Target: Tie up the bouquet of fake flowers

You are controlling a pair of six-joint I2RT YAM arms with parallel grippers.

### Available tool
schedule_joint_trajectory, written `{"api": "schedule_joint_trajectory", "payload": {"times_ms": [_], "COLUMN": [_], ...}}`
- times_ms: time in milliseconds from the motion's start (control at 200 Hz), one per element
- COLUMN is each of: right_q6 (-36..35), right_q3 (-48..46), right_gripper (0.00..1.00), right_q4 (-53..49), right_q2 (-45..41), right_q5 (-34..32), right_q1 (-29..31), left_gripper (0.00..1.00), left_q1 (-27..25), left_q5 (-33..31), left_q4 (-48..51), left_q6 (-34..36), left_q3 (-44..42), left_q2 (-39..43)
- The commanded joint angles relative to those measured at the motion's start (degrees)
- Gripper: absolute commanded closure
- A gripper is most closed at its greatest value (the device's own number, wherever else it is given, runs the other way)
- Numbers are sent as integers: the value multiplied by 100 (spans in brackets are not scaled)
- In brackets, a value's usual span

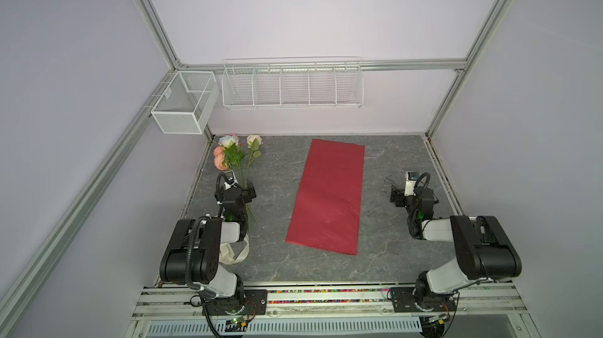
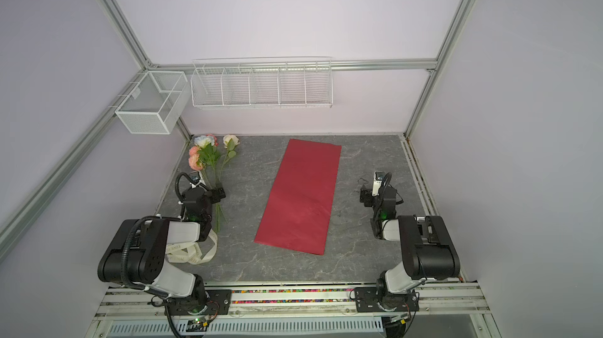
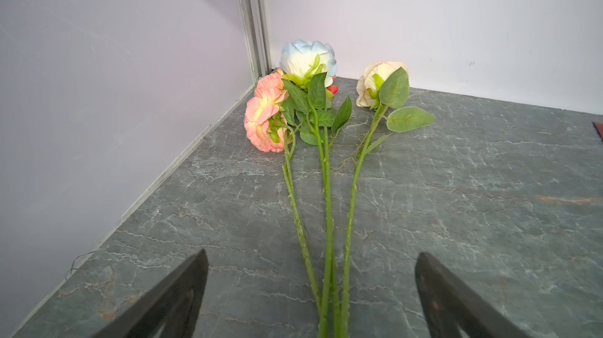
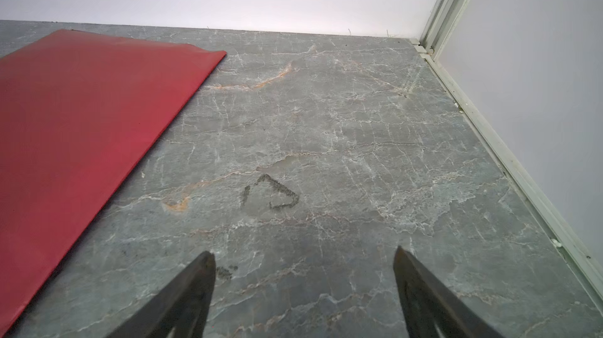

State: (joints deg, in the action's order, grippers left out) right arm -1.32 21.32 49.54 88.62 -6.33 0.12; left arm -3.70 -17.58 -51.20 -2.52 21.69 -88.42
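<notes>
Left arm [image 1: 195, 254] and right arm [image 1: 479, 248] sat nearest in both top views, shoulders above the front rail [image 1: 326, 298]. Coiled ribbon [image 1: 239, 253] lay on the desk [image 1: 391, 254], partly under the left arm. Untied bouquet [image 1: 233, 155] lay loose in the far left corner, heads toward the far side, cut ends toward the left claw [image 1: 243, 189]. Dark-red paper [image 1: 328, 196] lay flat mid-desk, well apart from the flowers. To the right of the paper, the right claw [image 1: 396, 196] was over bare desk, holding nothing.

Left wrist view: left claw [image 3: 312, 253] wide, one finger on each side of the stems [image 3: 327, 189], no contact seen. At least four stems converged between the jaws and fanned out toward the heads. The cream rose [image 3: 375, 81] lay apart from the others.

Right wrist view: right claw [image 4: 304, 251] wide and empty over bare desk, with the paper [image 4: 81, 117] off to one side.

Judgement: task barely begun; the step in hand looked like gathering the stems.

Risks:
- Thin stems lying flat on the desk could slip under the fingertips.
- Fingertips could jam on the desk if brought too low.
- A close made where the stems fan could miss one, likely the cream rose's.
- A moving left arm could drag the ribbon beneath it.
</notes>
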Motion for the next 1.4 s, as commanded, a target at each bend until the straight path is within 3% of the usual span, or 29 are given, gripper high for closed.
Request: {"api": "schedule_joint_trajectory", "payload": {"times_ms": [0, 1050, 1220, 1320, 1400], "right_q6": [-18, -54, -125, 98, 460], "right_q3": [74, 59, 309, 781, 1109], "right_gripper": [12, 12, 12, 12, 12], "right_q4": [12, 57, -724, -2175, -3201], "right_q2": [-99, -131, -476, -1016, -1404], "right_q5": [53, 114, 12, -32, 99], "right_q1": [-12, -8, 75, 119, 115], "left_gripper": [1, 1, 1, 1, 1], "left_q1": [19, 19, 15, 3, 1], "left_q5": [-39, -184, -269, -338, -522], "left_q4": [-169, -529, -865, -146, 970], "left_q6": [2, -76, -99, -111, -325], "left_q3": [25, -182, -467, -312, -50], "left_q2": [-46, -14, 237, 707, 1258]}}
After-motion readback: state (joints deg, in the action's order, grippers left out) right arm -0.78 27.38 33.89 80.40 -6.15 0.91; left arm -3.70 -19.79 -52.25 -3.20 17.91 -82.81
